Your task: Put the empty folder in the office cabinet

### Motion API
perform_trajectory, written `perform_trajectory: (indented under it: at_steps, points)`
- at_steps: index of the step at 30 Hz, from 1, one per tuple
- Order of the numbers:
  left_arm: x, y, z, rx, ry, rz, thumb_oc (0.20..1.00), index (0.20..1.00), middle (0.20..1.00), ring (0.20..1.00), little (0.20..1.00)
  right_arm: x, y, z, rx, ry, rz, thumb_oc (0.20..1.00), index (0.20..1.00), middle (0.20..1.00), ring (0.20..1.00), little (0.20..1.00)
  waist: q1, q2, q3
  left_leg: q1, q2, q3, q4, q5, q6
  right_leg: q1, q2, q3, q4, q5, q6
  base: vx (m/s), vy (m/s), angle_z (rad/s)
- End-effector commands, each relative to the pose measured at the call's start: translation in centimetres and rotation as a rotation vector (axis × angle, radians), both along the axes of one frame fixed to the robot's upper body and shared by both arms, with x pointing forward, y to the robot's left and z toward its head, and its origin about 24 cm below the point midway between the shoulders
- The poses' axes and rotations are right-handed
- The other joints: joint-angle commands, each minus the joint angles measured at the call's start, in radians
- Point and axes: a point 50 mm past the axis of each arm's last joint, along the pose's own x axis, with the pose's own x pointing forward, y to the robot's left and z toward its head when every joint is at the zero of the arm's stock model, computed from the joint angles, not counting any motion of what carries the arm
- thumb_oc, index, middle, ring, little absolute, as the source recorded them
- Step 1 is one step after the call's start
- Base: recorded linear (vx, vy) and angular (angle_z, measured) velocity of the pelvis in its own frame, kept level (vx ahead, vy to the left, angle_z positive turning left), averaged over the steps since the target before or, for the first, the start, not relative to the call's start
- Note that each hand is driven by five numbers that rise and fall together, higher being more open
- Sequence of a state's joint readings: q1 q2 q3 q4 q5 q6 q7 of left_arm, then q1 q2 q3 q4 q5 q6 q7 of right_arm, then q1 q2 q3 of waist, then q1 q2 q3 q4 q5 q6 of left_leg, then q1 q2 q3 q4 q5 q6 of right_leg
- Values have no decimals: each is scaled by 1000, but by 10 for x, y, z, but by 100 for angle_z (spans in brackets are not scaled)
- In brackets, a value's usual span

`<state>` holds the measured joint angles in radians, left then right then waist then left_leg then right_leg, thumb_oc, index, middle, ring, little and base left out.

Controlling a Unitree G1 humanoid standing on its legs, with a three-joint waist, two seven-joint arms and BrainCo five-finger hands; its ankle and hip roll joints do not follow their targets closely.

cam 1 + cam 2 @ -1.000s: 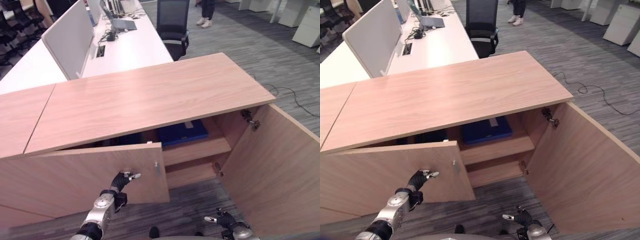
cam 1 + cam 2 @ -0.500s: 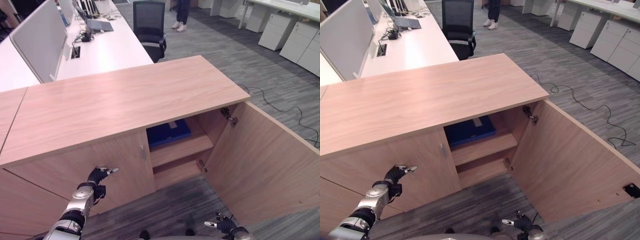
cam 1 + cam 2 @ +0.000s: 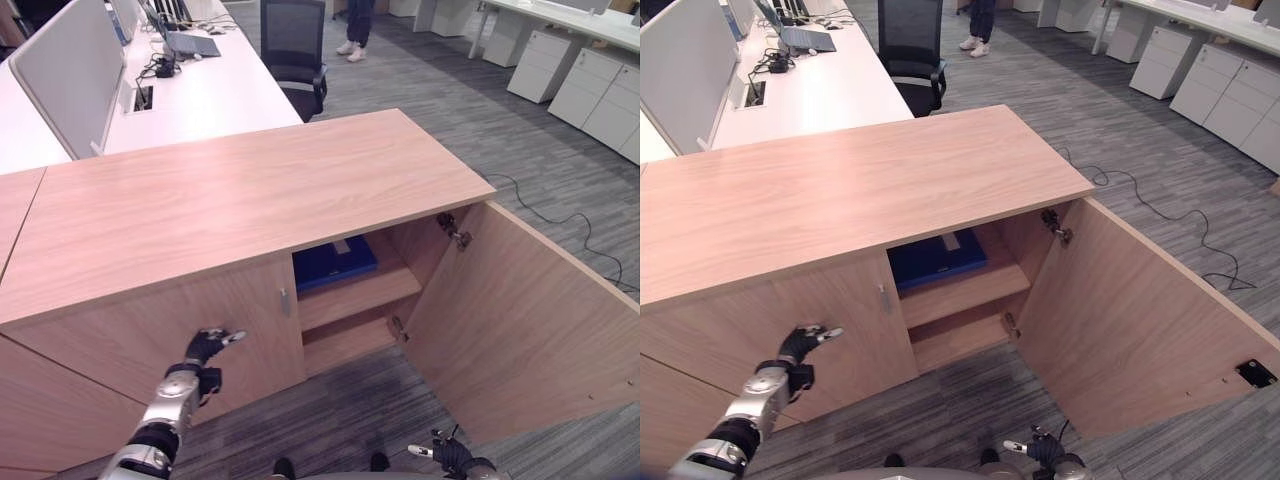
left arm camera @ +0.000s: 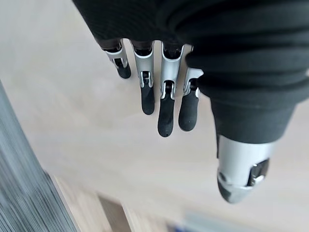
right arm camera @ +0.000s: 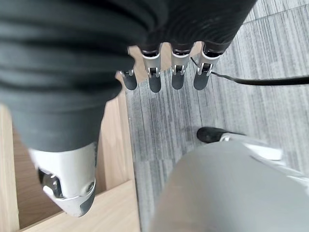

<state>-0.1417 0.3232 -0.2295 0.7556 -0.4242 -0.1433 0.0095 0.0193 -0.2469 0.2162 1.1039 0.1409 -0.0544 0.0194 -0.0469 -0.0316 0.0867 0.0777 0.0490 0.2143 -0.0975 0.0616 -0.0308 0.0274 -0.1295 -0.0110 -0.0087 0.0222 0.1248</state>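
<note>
Left door (image 3: 150,335) of cabinet (image 3: 250,190), ajar 1 s ago, now shut flush. Left hand (image 3: 208,345), lower left, fingers straight, holds nothing, just off panel. Blue folder (image 3: 333,262) lies on upper shelf, frame centre, so placement looks done; right door (image 3: 520,320) wide open. Right hand (image 3: 442,455), bottom edge, fingers relaxed, empty. Folder's back part hidden under cabinet top; contact w/ left door unclear.

folder (image 3: 334,264): back part hidden under cabinet top (image 3: 250,190) | right hand (image 3: 450,455): cut by lower edge | person (image 3: 355,25): legs only
</note>
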Motion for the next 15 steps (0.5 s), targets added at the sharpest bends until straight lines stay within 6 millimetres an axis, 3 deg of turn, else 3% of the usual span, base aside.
perform_trajectory:
  at_steps: [1,2,4,8,15]
  points:
    - [47,-31,46,-4,-234,-197,1000,1000,1000,1000,1000,19,-11,5,-27,-31,-67,1000,1000,1000,1000,1000,8,26,13,44,9,-19,10,-87,-5,-60,-110,-160,176,31,119,-204,-127,-26]
    - [32,-43,32,-37,-179,-255,1000,1000,1000,1000,1000,21,-12,6,-31,-34,-73,1000,1000,1000,1000,1000,26,35,12,40,22,18,10,-80,-11,-57,-151,-333,201,16,92,-119,-102,-54]
    - [26,-47,26,-60,-155,-269,1000,1000,1000,1000,1000,21,-10,6,-27,-35,-76,1000,1000,1000,1000,1000,23,32,8,37,25,22,14,-78,-14,-47,-153,-361,188,13,86,-52,-144,-79]
    - [10,-51,8,-118,-77,-239,1000,1000,1000,1000,1000,19,-12,5,-32,-25,-87,1000,1000,1000,1000,1000,24,26,0,34,38,43,27,-65,-26,-19,-127,-326,111,5,74,-13,-191,-34]
    - [-21,-40,-19,-164,49,-147,1000,1000,1000,1000,1000,25,-19,8,-59,-37,-50,1000,1000,1000,1000,1000,3,73,-13,49,117,119,70,-30,-90,41,-60,-257,-64,21,60,21,-202,-55]
